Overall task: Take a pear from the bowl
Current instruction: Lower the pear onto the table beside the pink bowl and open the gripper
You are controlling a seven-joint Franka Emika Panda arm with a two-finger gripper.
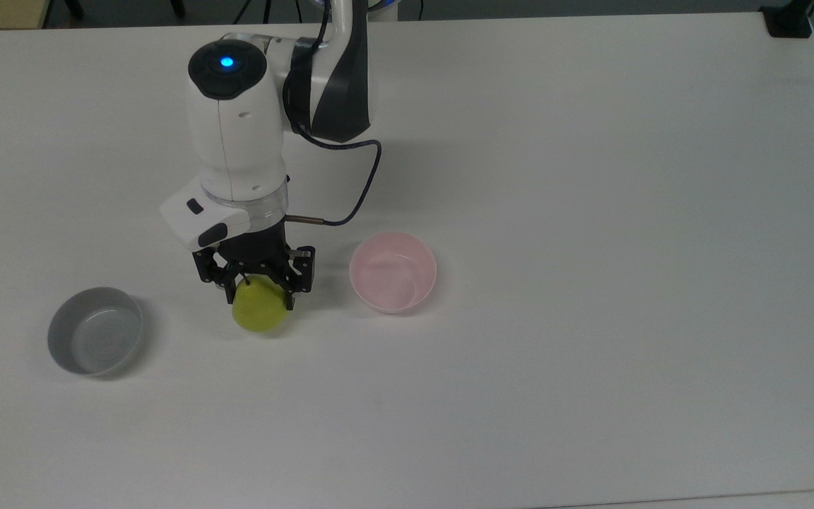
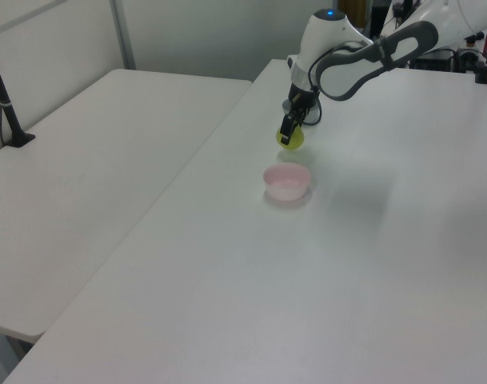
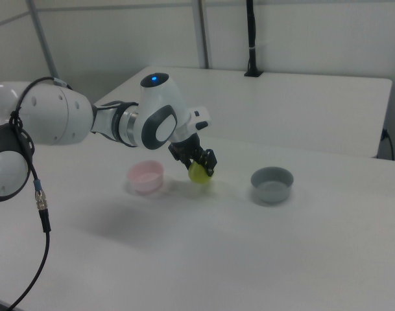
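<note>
Gripping pear [image 1: 259, 313], pincer [image 1: 257, 295]; grey bowl [image 3: 272, 184] visible beside.

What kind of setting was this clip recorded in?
Probably a robotics lab or test room: a robot arm works at plain white tables holding just a pink bowl, a grey bowl and a pear, with bare partition walls behind.

— What stands near you?
— The pink bowl [image 1: 393, 272] on the top view's right of me, the grey bowl [image 1: 95, 330] on its left.
— And the table [image 1: 591, 212]?
— Bare and wide beyond both bowls.
</note>
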